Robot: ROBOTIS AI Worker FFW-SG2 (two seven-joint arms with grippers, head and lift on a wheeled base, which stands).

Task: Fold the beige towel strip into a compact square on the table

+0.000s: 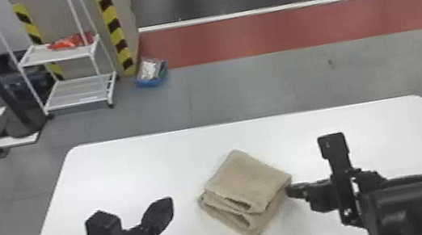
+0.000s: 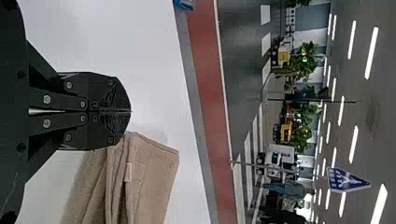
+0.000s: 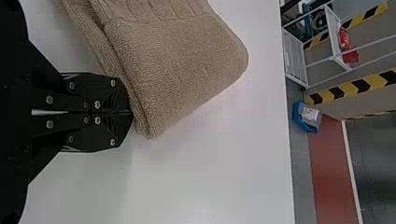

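On the white surface (image 1: 127, 161), the beige towel (image 1: 246, 176) is lying folded; the closed right gripper (image 1: 290, 191) is touching its edge, the closed left gripper (image 1: 168, 203) hovering apart.

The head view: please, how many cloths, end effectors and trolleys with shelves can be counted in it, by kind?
Folded beige towel: 1
Black left end effector and black right end effector: 2
White metal trolley: 1
Total: 4

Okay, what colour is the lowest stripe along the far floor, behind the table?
Red, clearest in the head view.
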